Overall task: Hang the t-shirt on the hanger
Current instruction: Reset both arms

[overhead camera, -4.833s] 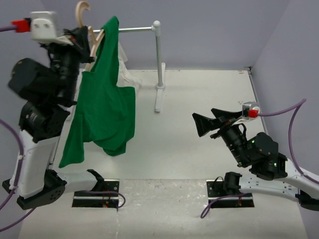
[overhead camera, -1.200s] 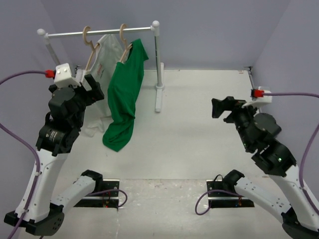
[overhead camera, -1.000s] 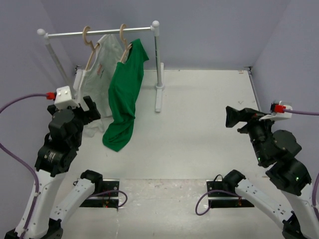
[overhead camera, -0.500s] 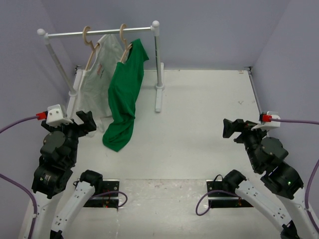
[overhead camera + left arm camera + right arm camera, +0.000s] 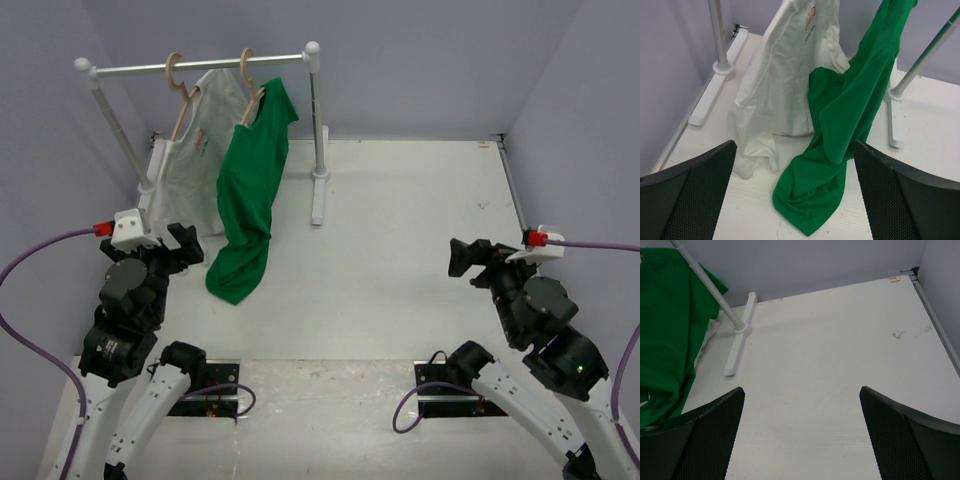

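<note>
The green t-shirt (image 5: 250,180) hangs from the wooden hanger (image 5: 247,70), whose hook sits over the rack's rail (image 5: 200,67). Its lower end is bunched on the table (image 5: 815,195). A broad green part (image 5: 665,330) shows in the right wrist view. My left gripper (image 5: 178,245) is open and empty, raised at the near left, just short of the shirt's hem; the wrist view shows its fingers (image 5: 794,146) wide apart. My right gripper (image 5: 465,258) is open and empty over bare table on the right (image 5: 801,389).
A white t-shirt (image 5: 195,165) with a small red mark hangs on a second wooden hanger (image 5: 178,80) left of the green one, and trails on the table (image 5: 775,100). The rack's posts stand on white feet (image 5: 320,195), (image 5: 715,90). Walls close in the table.
Both arms have drawn back and down toward the near edge, away from the rack. The green t-shirt on its hanger has stayed on the rail; the left gripper has opened and the right stays open.
</note>
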`<state>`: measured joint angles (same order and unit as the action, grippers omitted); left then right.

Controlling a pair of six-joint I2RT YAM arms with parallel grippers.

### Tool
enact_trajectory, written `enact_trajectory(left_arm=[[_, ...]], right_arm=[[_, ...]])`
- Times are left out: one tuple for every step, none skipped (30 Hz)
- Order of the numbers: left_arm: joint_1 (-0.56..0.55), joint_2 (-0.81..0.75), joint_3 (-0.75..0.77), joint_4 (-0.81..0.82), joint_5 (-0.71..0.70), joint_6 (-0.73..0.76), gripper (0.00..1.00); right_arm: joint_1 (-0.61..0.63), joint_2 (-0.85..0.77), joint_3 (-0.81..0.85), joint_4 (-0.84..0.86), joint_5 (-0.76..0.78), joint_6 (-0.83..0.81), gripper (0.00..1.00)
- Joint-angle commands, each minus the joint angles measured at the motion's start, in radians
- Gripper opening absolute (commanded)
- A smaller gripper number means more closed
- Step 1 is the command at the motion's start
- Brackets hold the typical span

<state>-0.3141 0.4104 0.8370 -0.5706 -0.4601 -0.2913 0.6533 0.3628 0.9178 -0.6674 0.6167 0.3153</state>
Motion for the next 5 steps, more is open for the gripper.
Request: enact_trajectory(left_arm=[[0.006, 0.012, -0.024, 0.079, 0.004, 0.014, 1.0], [0.006, 0.013, -0.028, 0.083, 0.004, 0.014, 1.0], [0.005, 0.014, -0.03, 0.085, 0.005, 0.013, 1.0], [0.005, 0.016, -0.032, 0.086, 0.004, 0.012, 1.0], [0.006, 0.016, -0.034, 0.087, 0.003, 0.012, 1.0]], right_arm=[[-0.001, -0.014, -0.013, 0.011, 0.032, 0.015, 0.99], [-0.001, -0.015, -0.015, 0.011, 0.032, 0.016, 0.99], [-0.002, -0.015, -0.018, 0.012, 0.032, 0.018, 0.99], [-0.003, -0.013, -0.021, 0.012, 0.033, 0.021, 0.99], [-0.003, -0.011, -0.022, 0.01, 0.033, 0.026, 0.99]])
